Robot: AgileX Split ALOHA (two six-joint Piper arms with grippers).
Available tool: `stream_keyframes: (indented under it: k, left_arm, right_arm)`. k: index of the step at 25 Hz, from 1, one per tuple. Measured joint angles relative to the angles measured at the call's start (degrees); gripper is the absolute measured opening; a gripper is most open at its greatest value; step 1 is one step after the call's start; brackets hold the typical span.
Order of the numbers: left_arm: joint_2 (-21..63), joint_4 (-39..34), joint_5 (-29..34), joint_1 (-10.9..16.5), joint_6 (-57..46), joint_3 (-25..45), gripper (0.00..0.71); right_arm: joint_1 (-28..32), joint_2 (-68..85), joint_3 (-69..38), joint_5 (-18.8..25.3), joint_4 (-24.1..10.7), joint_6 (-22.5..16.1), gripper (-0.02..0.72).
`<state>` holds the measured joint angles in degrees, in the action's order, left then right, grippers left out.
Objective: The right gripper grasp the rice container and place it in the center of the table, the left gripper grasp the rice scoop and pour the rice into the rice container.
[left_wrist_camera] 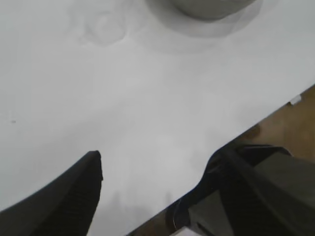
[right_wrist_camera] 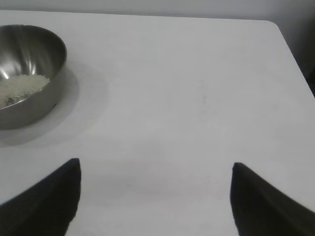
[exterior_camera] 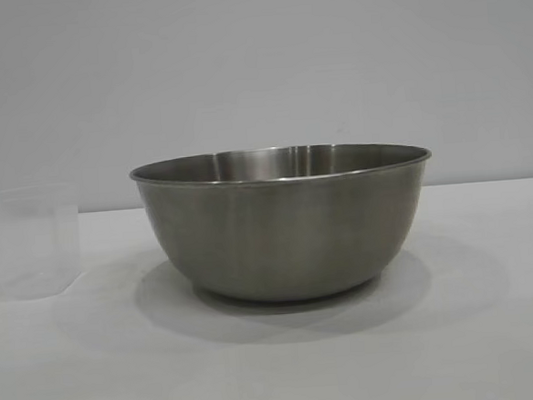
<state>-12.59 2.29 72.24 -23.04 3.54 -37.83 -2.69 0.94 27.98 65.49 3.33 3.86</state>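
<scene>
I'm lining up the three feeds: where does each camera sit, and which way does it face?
Exterior: level with the table, side-on to the rice container and rice scoop; no arm shows.
Left wrist: looks down past the open left pincer toward the container's base and the scoop.
Right wrist: behind the open right pincer, sees rice inside the container.
All share the container.

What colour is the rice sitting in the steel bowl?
Pale whitish; the rice lies inside the steel bowl, seen best in the right wrist view.
</scene>
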Motion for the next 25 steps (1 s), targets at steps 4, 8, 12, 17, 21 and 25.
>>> stream_keyframes:
  k: [4,8,12,17,21,25]
  left_arm:
    - [7.5,-0.3,0.8,0.0,-0.4,0.8,0.444]
    - [11.6,-0.4,0.9,0.0,-0.4,4.9,0.444]
    - [12.4,-1.4,-0.7,0.0,-0.4,7.2,0.444]
    - [12.4,-3.0,-3.8,0.0,-0.4,7.8,0.444]
    - [12.4,-3.1,-5.8,0.0,-0.4,8.9,0.444]
    - [12.5,-3.2,-7.3,0.0,-0.4,9.9,0.444]
  right_arm:
    - [0.0,0.0,0.0,0.0,0.0,0.0,0.588]
    - [0.0,0.0,0.0,0.0,0.0,0.0,0.588]
    - [0.0,0.0,0.0,0.0,0.0,0.0,0.588]
    - [0.0,0.0,0.0,0.0,0.0,0.0,0.588]
    - [0.0,0.0,0.0,0.0,0.0,0.0,0.588]
    - [0.0,0.0,0.0,0.0,0.0,0.0,0.588]
